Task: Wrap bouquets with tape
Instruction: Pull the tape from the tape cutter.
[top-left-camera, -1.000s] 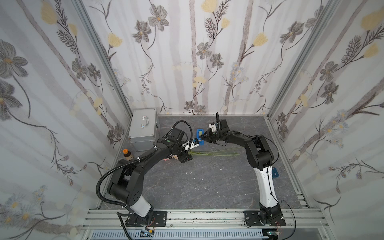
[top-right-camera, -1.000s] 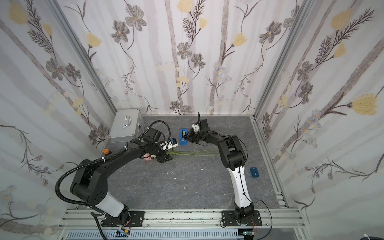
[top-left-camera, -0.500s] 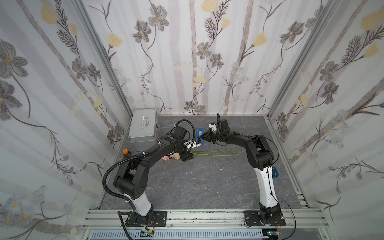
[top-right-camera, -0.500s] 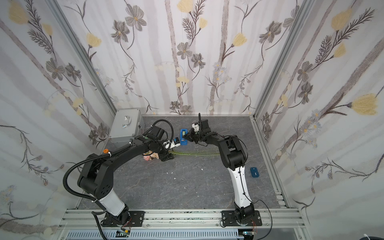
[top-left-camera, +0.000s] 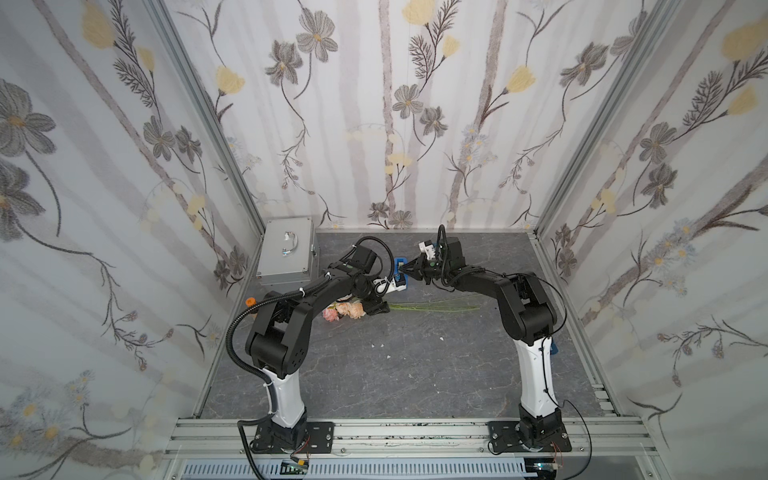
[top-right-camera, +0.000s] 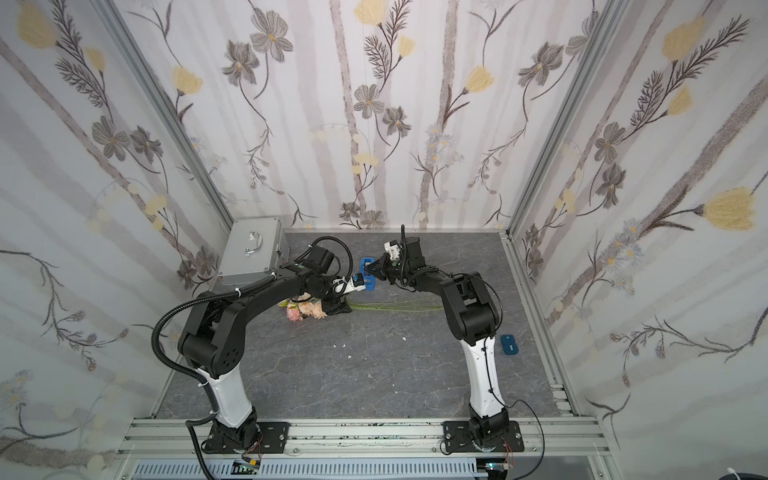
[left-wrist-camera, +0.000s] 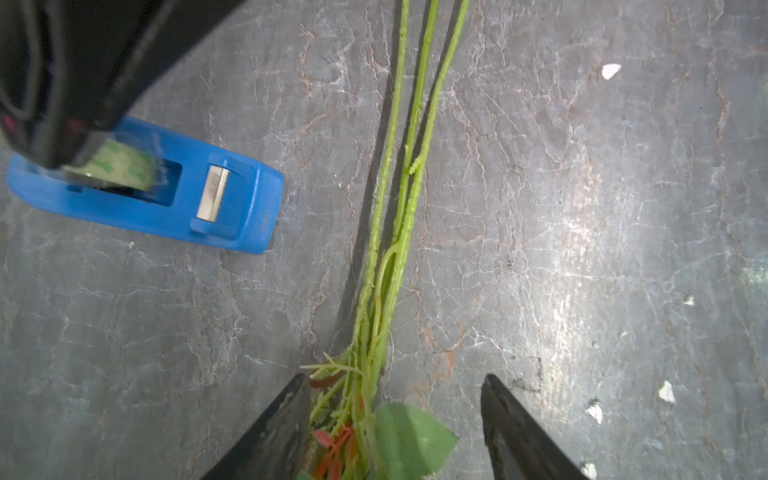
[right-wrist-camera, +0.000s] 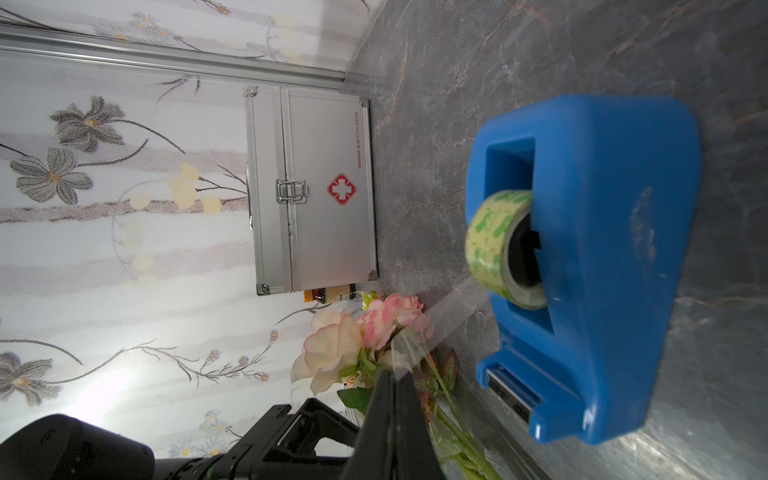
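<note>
Bouquet (top-left-camera: 345, 309) lies flat on the grey table (top-left-camera: 415, 365), with its blooms on the left arm's side and its stems running toward the right arm. Left gripper (left-wrist-camera: 395, 376) stands spread, its jaws either side of the stems by the leaves and not closed on them. Right gripper (right-wrist-camera: 395, 376) is pressed together, pinching a clear tape strip (right-wrist-camera: 453, 299) that runs from the tape roll (right-wrist-camera: 494, 237) in the blue dispenser (right-wrist-camera: 615, 249), which sits near the stems.

Blue dispenser (right-wrist-camera: 615, 249); pale yellow-green tape (right-wrist-camera: 490, 232), green blotches; pink-peach roses (right-wrist-camera: 349, 332), green stems (left-wrist-camera: 374, 332); grey veined tabletop (left-wrist-camera: 582, 208)
</note>
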